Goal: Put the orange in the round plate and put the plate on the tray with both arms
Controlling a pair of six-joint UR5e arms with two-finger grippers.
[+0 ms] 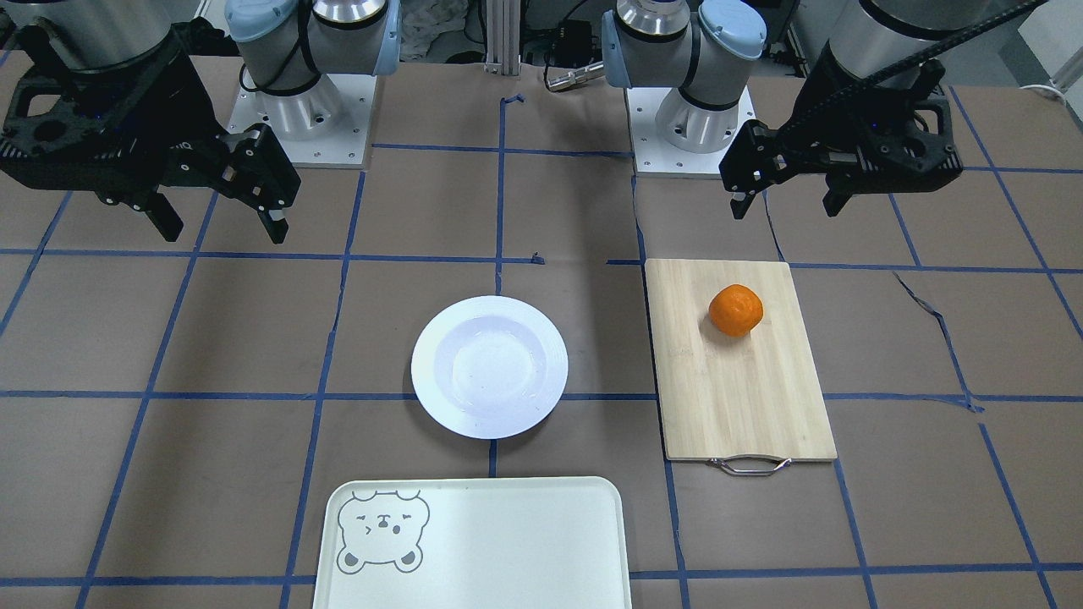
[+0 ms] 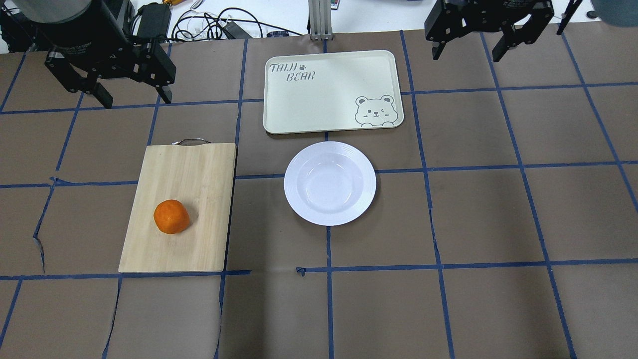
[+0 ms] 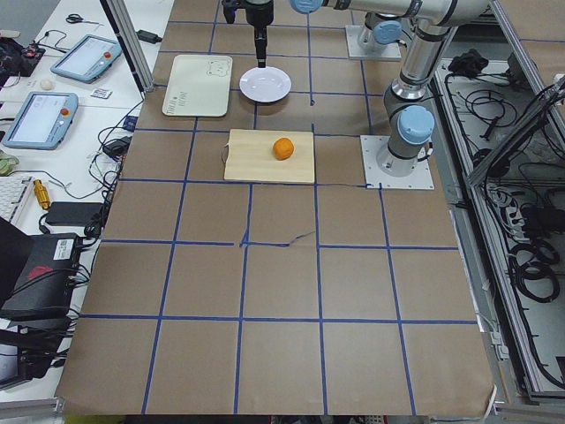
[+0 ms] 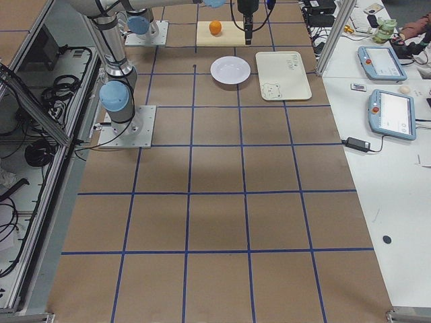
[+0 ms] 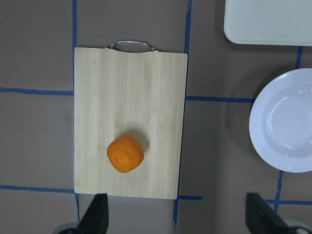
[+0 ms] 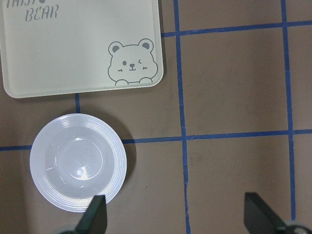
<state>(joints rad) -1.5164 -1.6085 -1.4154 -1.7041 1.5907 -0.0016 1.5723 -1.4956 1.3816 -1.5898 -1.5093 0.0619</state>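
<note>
Orange [image 2: 171, 216] on board [image 2: 199, 169], below left gripper [image 2: 135, 98], well apart from right gripper [image 2: 467, 54]. Jaws wide on both, nothing held. Calls for left arm to drop onto orange; plate [image 2: 295, 199] between arms.

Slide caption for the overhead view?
Orange on cutting board, round plate empty beside tray, left gripper and right gripper open.

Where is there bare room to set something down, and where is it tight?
The tray is bare. Open table lies on the robot's right of the round plate and along the robot's edge. Tight: the gap between plate and tray; the orange takes part of the cutting board.
</note>
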